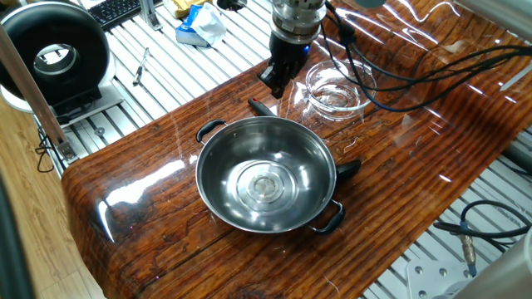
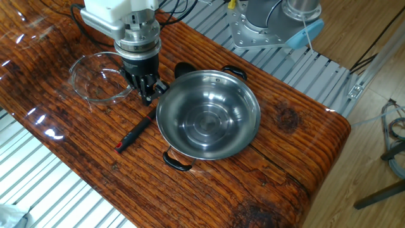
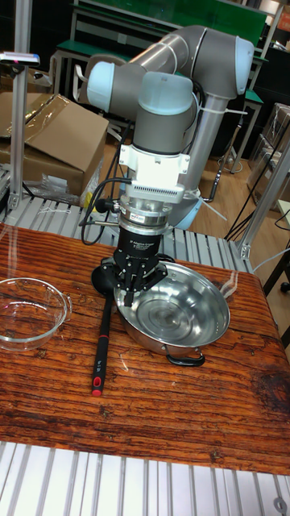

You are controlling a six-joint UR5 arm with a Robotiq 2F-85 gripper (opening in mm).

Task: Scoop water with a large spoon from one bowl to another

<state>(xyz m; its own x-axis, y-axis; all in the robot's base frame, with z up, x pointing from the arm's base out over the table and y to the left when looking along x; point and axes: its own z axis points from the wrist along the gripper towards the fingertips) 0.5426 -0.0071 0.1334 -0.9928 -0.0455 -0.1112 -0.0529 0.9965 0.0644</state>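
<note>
Ladle (image 2: 135, 133) between steel bowl (image 2: 208, 122) and glass bowl

The arm (image 3: 185, 56) is grey tubing with pale blue joint caps. A white block and ribbed silver collar sit above the black gripper (image 3: 134, 292) — black cables loop off beside it.

Steel bowl (image 1: 266, 173) shiny, ringed; small bowl (image 1: 335, 89) clear glass; ladle (image 3: 103, 322) matt black plastic; table (image 1: 150, 208) glossy grained wood.

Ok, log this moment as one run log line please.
phase: pre-grasp | gripper: closed, above ladle handle, empty | ladle: flat on table beside steel bowl | glass bowl: apart, untouched
</note>
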